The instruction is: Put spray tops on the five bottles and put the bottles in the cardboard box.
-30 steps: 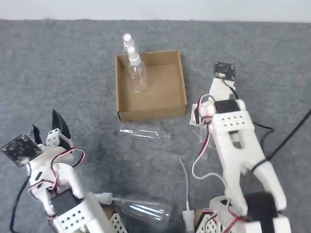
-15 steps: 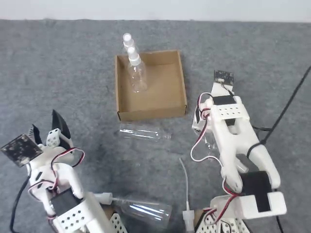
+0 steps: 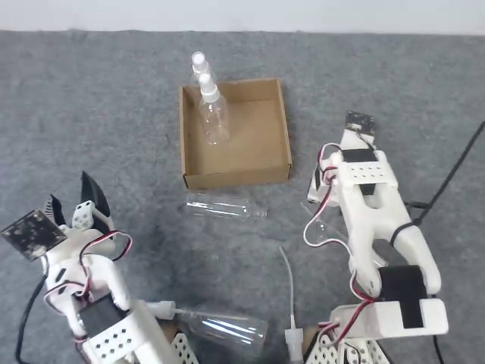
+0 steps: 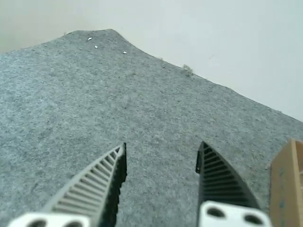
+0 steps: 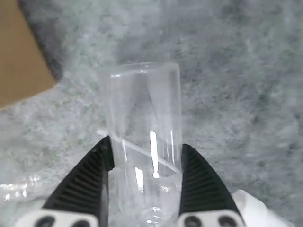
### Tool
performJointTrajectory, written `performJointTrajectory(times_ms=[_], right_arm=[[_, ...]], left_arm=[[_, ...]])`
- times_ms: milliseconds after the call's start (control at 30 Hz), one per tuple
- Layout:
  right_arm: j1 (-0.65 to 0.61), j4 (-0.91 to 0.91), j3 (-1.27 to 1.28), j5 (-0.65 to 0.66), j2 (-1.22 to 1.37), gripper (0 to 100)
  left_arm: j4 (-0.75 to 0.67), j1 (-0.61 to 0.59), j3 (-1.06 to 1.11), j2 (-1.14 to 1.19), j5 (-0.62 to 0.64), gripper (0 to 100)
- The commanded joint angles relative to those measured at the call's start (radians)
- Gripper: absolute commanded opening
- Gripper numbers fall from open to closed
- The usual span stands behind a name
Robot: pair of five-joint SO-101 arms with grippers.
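— Now: right end effector (image 5: 145,143) closed round clear bottle (image 5: 142,109), low over table (image 3: 114,114), near cardboard box (image 3: 235,179). Left end effector (image 4: 162,144) partly open, empty.
— Risk: slick plastic; bottle may twist out.

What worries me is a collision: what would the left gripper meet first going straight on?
Probably only the bare grey mat: the open left gripper points across it, nothing ahead, with the cardboard box off to the side. Depth unclear.

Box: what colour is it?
Brown; the box shows best in the high view.
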Motion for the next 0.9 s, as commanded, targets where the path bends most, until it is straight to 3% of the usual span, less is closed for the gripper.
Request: performJointTrajectory(times_ms=[0,167,433,700,867], right_arm=[[0.056,-0.002,-0.064,0.009,-0.021,0.9],[0.067,0.004,-0.064,-0.025,-0.021,0.9],[0.067,-0.004,-0.064,-0.414,-0.021,1.0],[0.067,-0.004,-0.064,-0.532,-0.021,1.3],[0.058,0.004,-0.064,-0.549,-0.021,15.9]], left_arm=[[-0.028,0.006,-0.028,-0.021,0.0,23],[-0.028,0.006,-0.028,-0.021,0.0,23],[-0.028,0.008,-0.028,-0.021,0.0,23],[-0.028,0.008,-0.028,-0.021,-0.032,23],[-0.028,0.008,-0.028,-0.021,-0.032,23]])
